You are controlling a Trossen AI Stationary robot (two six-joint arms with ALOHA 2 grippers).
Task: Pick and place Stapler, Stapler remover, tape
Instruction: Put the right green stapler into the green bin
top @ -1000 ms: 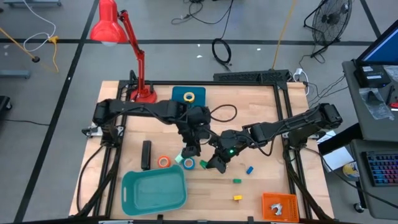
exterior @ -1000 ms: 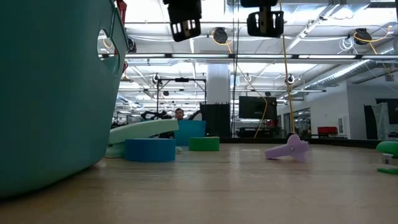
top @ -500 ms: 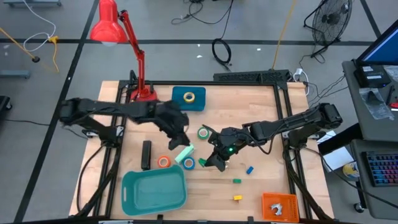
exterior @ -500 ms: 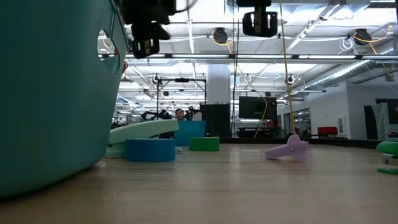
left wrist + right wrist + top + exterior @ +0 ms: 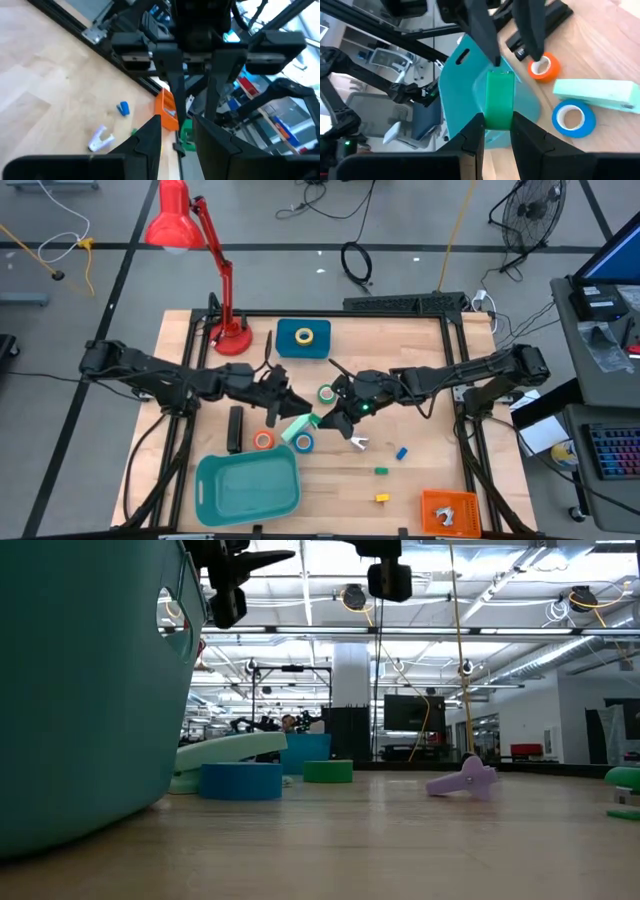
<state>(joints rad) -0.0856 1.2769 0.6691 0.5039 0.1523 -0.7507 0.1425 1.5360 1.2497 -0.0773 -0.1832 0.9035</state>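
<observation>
The right gripper (image 5: 332, 416) is being held above the middle of the bench (image 5: 420, 370). A small green piece (image 5: 499, 102) is being pinched between its two fingers; what this piece is cannot be told. The left gripper (image 5: 283, 398) is being held in the air just beside it, facing it, on the side of the left edge. Its fingers are being kept spread, with nothing gripped between them.

The stapler (image 5: 235, 428) is being left flat towards the bench's left edge, just behind the teal basket (image 5: 250, 490) standing at the near edge. The orange tape (image 5: 264, 440) and the blue tape (image 5: 303, 443) are lying between the stapler and the grippers, just behind the basket's rim. A mint-green block (image 5: 297, 427) is lying tilted just beside the blue tape; whether the two are touching cannot be told. The green tape (image 5: 327, 393) is lying flat on the wood at the bench's middle, close under the two grippers. The yellow tape (image 5: 303, 336) is being carried on a blue box (image 5: 318, 348) near the far edge, beside the red lamp (image 5: 228, 330). The stapler remover (image 5: 357, 443), a pale purple thing, is lying on the wood just to the near side of the right gripper. An orange basket (image 5: 447, 510) is sitting at the near right corner.
</observation>
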